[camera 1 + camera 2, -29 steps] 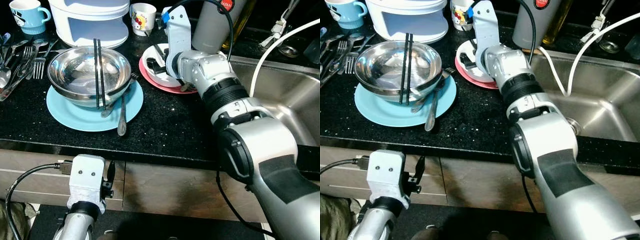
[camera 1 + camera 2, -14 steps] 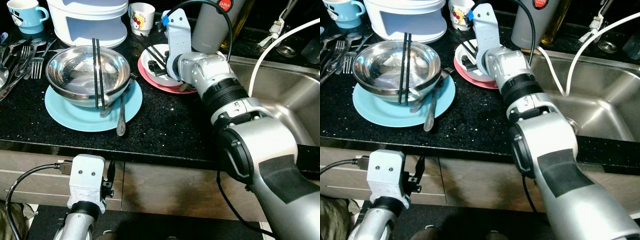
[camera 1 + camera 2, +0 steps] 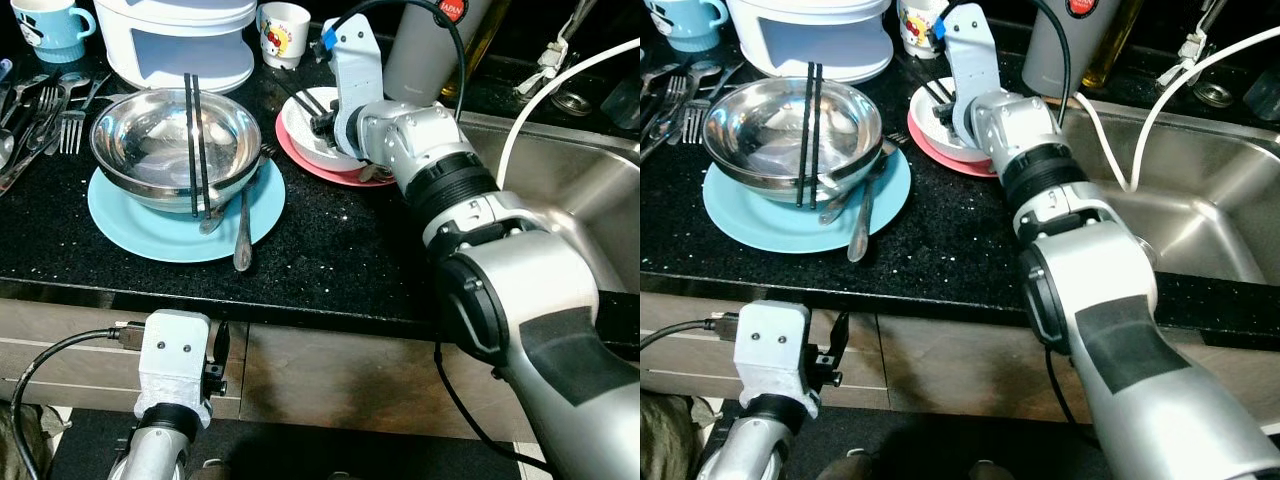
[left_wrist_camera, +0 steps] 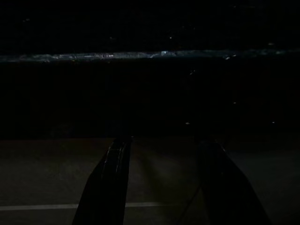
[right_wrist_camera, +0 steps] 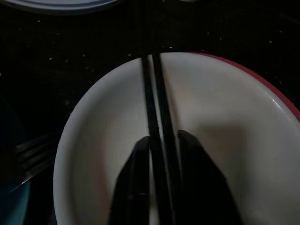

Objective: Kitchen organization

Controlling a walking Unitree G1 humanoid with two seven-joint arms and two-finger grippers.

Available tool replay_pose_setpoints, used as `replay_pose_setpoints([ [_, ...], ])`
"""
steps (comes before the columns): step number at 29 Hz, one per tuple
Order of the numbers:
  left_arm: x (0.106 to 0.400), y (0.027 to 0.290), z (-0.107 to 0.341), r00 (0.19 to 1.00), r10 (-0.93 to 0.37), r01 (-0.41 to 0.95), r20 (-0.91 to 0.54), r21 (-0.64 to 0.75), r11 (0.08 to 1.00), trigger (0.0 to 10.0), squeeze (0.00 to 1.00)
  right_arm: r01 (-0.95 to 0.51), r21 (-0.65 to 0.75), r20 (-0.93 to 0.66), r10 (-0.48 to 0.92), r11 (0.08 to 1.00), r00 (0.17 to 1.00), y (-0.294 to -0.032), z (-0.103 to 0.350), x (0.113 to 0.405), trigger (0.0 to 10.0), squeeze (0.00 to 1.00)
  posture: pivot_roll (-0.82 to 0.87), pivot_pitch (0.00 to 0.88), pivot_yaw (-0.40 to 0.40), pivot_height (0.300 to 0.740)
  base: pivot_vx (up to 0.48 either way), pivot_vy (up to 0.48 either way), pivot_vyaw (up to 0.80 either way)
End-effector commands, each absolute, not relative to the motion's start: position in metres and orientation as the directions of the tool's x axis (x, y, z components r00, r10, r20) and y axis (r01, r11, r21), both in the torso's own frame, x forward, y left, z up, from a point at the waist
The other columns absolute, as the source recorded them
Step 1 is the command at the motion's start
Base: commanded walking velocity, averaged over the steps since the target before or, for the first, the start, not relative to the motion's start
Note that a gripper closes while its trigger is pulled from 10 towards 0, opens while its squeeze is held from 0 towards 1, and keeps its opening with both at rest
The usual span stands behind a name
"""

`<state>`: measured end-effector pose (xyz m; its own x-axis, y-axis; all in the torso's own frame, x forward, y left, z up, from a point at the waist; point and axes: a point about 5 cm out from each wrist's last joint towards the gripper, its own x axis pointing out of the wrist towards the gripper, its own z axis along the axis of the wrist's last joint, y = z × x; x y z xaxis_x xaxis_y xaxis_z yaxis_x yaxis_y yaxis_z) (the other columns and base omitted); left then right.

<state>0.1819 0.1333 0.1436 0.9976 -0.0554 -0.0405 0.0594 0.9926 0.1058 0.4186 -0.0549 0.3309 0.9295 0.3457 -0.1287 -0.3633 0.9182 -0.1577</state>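
A white bowl (image 3: 300, 135) sits on a pink plate (image 3: 325, 168) at the back of the black counter. My right gripper (image 3: 322, 122) is down inside this bowl, shut on a pair of black chopsticks (image 5: 152, 103). Their free ends (image 3: 300, 100) poke out over the bowl's back-left rim. In the right wrist view the two fingers (image 5: 136, 178) press both sticks together above the white bowl (image 5: 93, 140). A steel bowl (image 3: 150, 150) with a second pair of chopsticks (image 3: 195, 150) across it rests on a blue plate (image 3: 150, 235). My left gripper (image 3: 220, 350) hangs idle below the counter edge, open.
A spoon (image 3: 243, 235) and a fork lie on the blue plate. Loose forks and spoons (image 3: 45, 115) lie at the far left. A white container (image 3: 185, 45), a cartoon cup (image 3: 283, 30), a blue mug (image 3: 45, 25) and a grey flask (image 3: 430, 45) line the back. The steel sink (image 3: 570, 190) is right.
The chopsticks, lying in the white bowl a second ago, now stick out over its back-left rim in my right gripper. The left arm stays where it was.
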Motion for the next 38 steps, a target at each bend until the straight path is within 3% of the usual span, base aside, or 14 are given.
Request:
replay_pose_setpoints([
  [1, 0.18, 0.13, 0.14, 0.997, -0.056, 0.061, -0.058, 0.095, 0.994, 10.0, 0.0, -0.368, -0.157, -0.129, 0.35, 0.917, 0.928, -0.054, 0.336, 0.418, 0.0, 0.0, 0.08, 0.137, -0.143, 0.74, 0.0, 0.0, 0.0],
  [9, 0.18, 0.13, 0.14, 0.997, -0.052, 0.057, -0.059, 0.093, 0.994, 10.0, 0.0, -0.388, -0.124, -0.103, 0.377, 0.913, 0.921, -0.052, 0.34, 0.417, 0.0, 0.0, 0.09, 0.136, -0.145, 0.74, 0.0, 0.0, 0.0],
  [17, 0.178, 0.128, 0.139, 0.993, -0.102, 0.107, -0.065, 0.079, 0.991, 10.0, 0.0, -0.56, 0.197, 0.076, 0.557, 0.805, 0.827, -0.05, 0.369, 0.41, 0.0, 0.0, 0.1, 0.121, -0.125, 0.74, 0.0, 0.0, 0.0],
  [18, 0.176, 0.126, 0.14, 0.987, -0.142, 0.147, -0.069, 0.069, 0.987, 10.0, 0.0, -0.602, 0.238, 0.134, 0.588, 0.762, 0.797, -0.053, 0.376, 0.408, 1.7, 0.0, 0.11, 0.119, -0.122, 0.74, 0.0, 0.0, 0.0],
  [20, 0.174, 0.125, 0.14, 0.983, -0.168, 0.173, -0.071, 0.062, 0.983, 10.0, 0.0, -0.631, 0.26, 0.174, 0.607, 0.731, 0.776, -0.054, 0.381, 0.406, 1.7, 0.0, 0.11, 0.119, -0.12, 0.74, 0.0, 0.0, 0.0],
  [21, 0.172, 0.123, 0.14, 0.974, -0.214, 0.217, -0.074, 0.045, 0.975, 10.0, 0.0, -0.665, 0.287, 0.226, 0.626, 0.69, 0.747, -0.057, 0.386, 0.404, 3.2, 0.0, 0.11, 0.116, -0.113, 0.74, 0.0, 0.0, 0.0],
  [23, 0.169, 0.121, 0.14, 0.964, -0.253, 0.256, -0.077, 0.032, 0.966, 10.0, 0.0, -0.684, 0.308, 0.255, 0.635, 0.661, 0.729, -0.061, 0.388, 0.403, 3.4, 0.0, 0.12, 0.11, -0.106, 0.74, 0.0, 0.0, 0.0],
  [24, 0.166, 0.118, 0.14, 0.951, -0.299, 0.301, -0.08, 0.02, 0.953, 10.0, 0.0, -0.701, 0.322, 0.284, 0.642, 0.636, 0.712, -0.065, 0.388, 0.401, 4.4, 0.0, 0.12, 0.108, -0.106, 0.74, 0.0, 0.0, 0.0],
  [25, 0.163, 0.116, 0.14, 0.938, -0.337, 0.339, -0.083, 0.012, 0.941, 10.0, 0.0, -0.717, 0.331, 0.303, 0.65, 0.614, 0.697, -0.067, 0.387, 0.4, 6.4, 0.0, 0.12, 0.104, -0.105, 0.74, 0.0, 0.0, 0.0],
  [26, 0.16, 0.115, 0.14, 0.925, -0.371, 0.372, -0.087, -0.001, 0.928, 10.0, 0.0, -0.737, 0.336, 0.316, 0.667, 0.586, 0.675, -0.07, 0.382, 0.398, 10.0, 0.0, 0.13, 0.1, -0.103, 0.74, 0.0, 0.0, 0.0],
  [34, 0.146, 0.104, 0.14, 0.801, -0.587, 0.583, -0.116, -0.071, 0.809, 10.0, 0.0, -0.834, 0.394, 0.441, 0.717, 0.386, 0.54, -0.081, 0.355, 0.377, 10.0, 0.0, 0.16, 0.068, -0.091, 0.74, 0.0, 0.0, 0.0],
  [38, 0.153, 0.107, 0.141, 0.794, -0.598, 0.596, -0.111, -0.047, 0.801, 10.0, 0.0, -0.83, 0.429, 0.507, 0.666, 0.356, 0.547, -0.089, 0.343, 0.371, 10.0, 0.0, 0.16, 0.046, -0.075, 0.74, 0.0, 0.0, 0.0],
])
